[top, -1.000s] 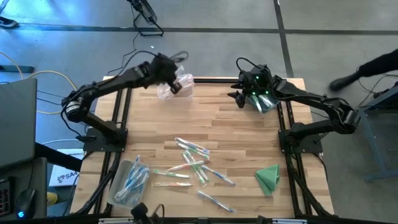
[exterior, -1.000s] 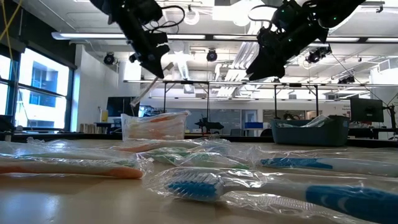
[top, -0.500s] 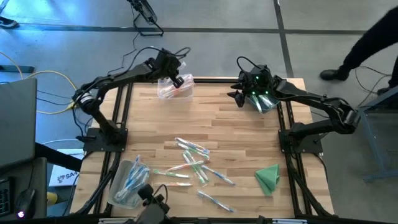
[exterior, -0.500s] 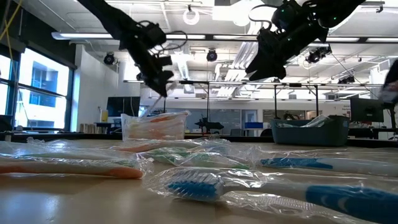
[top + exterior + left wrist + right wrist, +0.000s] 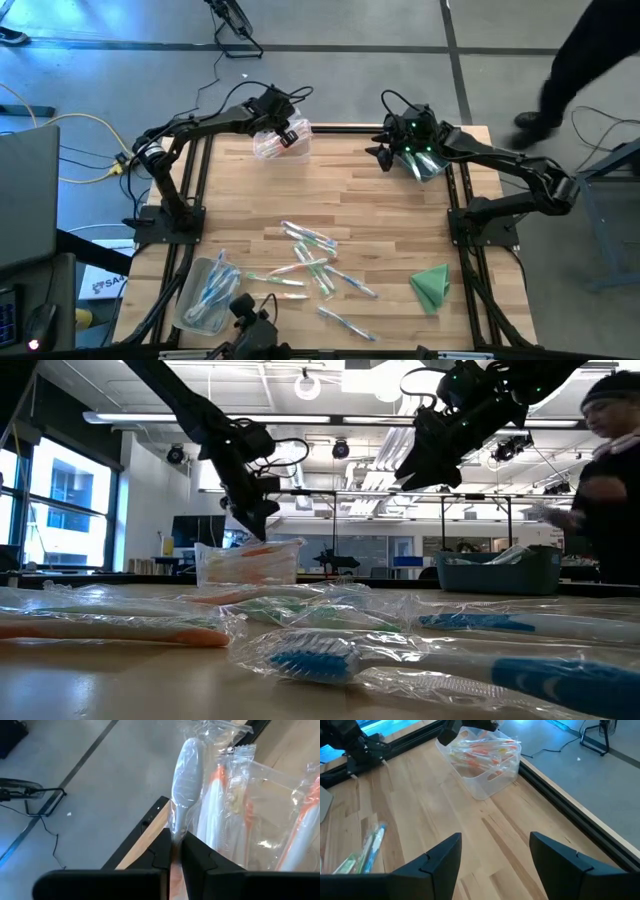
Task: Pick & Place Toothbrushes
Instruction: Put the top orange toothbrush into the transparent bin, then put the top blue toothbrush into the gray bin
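The left gripper is clenching a wrapped toothbrush above the clear bin. Releasing off-centre risks it sliding over the rim. The right gripper is hanging open nearby.

Glossy crinkled clear plastic wrap on toothbrushes, matt pale wooden table, translucent plastic bin.

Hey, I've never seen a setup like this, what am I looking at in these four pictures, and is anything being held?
Two dark robot arms work at a wooden table. One picture looks down from above, one looks level across the tabletop, and two come from cameras on the wrists. Wrapped toothbrushes lie scattered mid-table, beside a folded green cloth. The left gripper is shut on one wrapped toothbrush above the clear bin of orange ones. The right gripper waits open, empty, at the far right corner.
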Motion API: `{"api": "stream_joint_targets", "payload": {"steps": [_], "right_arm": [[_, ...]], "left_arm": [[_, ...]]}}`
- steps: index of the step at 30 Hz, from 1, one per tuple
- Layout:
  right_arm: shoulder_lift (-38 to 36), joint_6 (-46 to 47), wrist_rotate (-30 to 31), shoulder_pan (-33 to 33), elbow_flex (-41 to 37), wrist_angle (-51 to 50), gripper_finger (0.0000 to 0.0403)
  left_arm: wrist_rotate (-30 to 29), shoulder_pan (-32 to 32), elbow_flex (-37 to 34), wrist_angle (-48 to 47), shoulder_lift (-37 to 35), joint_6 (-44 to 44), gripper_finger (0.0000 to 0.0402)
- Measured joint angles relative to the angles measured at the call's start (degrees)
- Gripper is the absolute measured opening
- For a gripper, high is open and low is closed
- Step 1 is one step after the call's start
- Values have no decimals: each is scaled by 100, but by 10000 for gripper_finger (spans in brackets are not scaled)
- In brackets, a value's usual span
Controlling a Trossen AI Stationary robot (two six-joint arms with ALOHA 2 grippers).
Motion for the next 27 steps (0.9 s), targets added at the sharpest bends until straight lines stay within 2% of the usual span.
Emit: {"api": "stream_joint_targets", "payload": {"steps": [5, 13, 17, 22, 27], "right_arm": [[1, 1, -1, 0, 0, -2, 226], [1, -3, -4, 0, 0, -3, 226], [0, -8, -4, 0, -2, -3, 226], [-1, -17, -4, 0, 0, -3, 226], [1, -17, -5, 0, -1, -4, 226]], "left_arm": [[-2, 0, -1, -4, 0, 0, 41], [-29, 0, -1, -312, 0, -11, 131], [-46, 0, 8, -342, -39, -3, 160], [-46, -3, 400, -836, -179, -27, 161], [227, -50, 609, -1186, -469, -499, 137]]}}
